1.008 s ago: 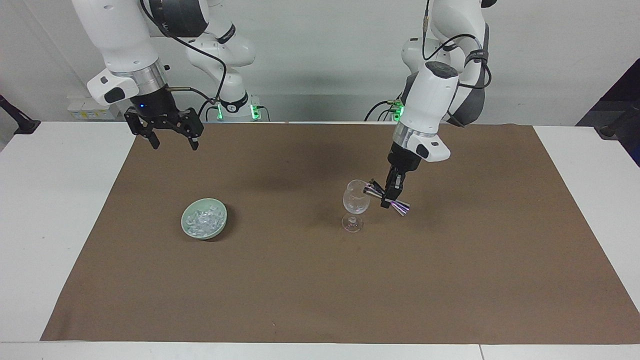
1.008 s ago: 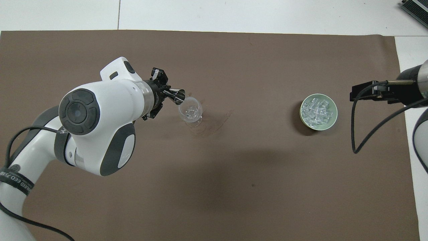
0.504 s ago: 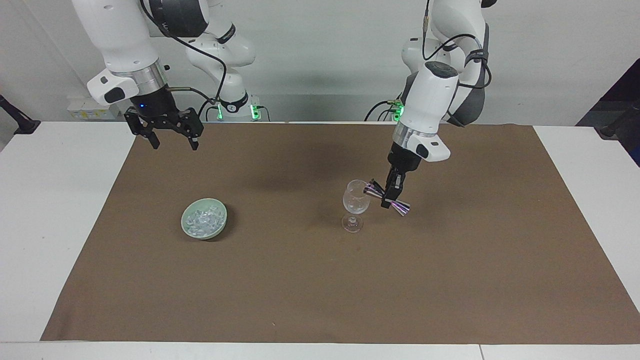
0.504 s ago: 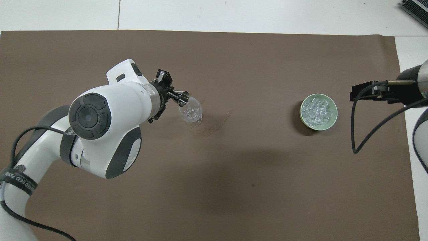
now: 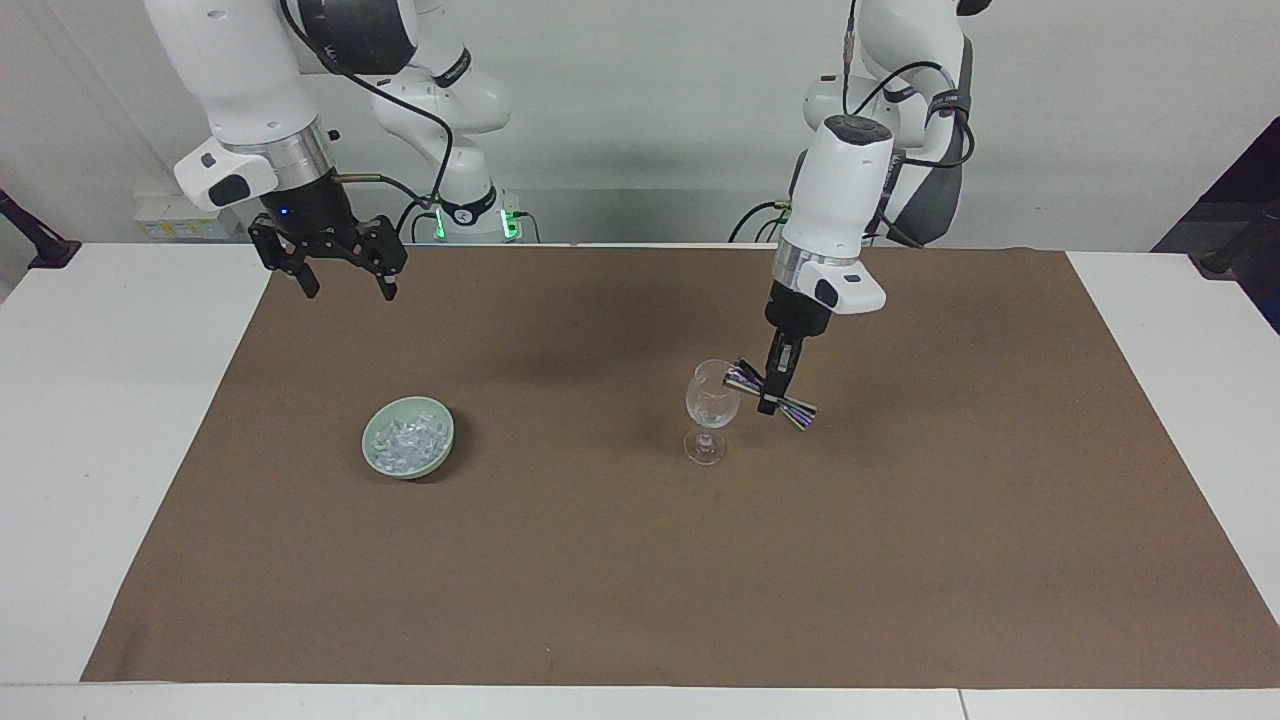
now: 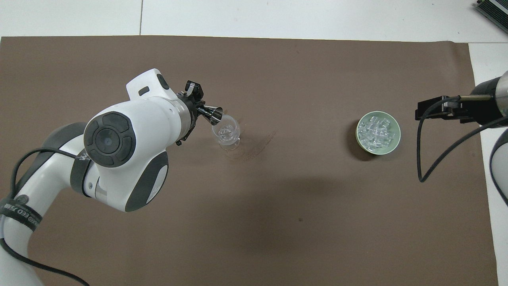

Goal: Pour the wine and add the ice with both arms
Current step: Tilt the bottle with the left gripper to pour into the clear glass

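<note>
We saw the left gripper shift a bit since a second before: wrist more upright, hand still close to the wine glass at frame centre. It was clamped shut on the jigger. The jigger's long axis lay near horizontal, its mouth at the glass rim and slightly higher than its tail, so the pour looked under way or ending. The right gripper waited at upper left, wide open and empty. The ice sat in the green dish, lower left of centre.
</note>
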Robot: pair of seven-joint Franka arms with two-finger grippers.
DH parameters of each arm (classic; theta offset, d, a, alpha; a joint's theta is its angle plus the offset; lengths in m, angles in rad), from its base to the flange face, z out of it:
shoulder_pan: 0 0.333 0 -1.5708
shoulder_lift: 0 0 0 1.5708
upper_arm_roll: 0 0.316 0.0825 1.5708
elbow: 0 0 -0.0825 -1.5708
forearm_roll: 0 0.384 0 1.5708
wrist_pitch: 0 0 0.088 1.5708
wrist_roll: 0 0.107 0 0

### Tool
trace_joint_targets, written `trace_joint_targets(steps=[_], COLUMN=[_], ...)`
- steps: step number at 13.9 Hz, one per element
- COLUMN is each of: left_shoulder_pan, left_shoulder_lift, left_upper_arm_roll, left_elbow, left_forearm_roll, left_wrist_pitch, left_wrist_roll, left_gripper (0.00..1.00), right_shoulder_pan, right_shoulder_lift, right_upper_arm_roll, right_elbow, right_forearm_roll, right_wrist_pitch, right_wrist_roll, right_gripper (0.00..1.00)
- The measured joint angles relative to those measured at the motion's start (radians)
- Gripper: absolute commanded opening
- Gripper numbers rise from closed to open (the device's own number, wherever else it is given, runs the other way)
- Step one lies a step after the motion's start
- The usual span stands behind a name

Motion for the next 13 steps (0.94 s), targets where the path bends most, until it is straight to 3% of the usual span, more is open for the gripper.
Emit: trace_joint_targets(steps=[13], left_shoulder_pan=[-0.015], left_shoulder_lift=[0.005], left_upper_arm_roll=[-0.002], left_elbow=[0.015], left_forearm_roll=[0.122], left_wrist_pitch=[-0.003], left_wrist_roll=[-0.032], left_gripper=[0.0], right_shoulder_pan=[0.0], right_shoulder_lift=[0.0], right_upper_arm_roll=[0.0], right_elbow=[0.0], right_forearm_roll=[0.0], right_wrist_pitch=[0.0], right_wrist_roll=[0.0], right_gripper=[1.0])
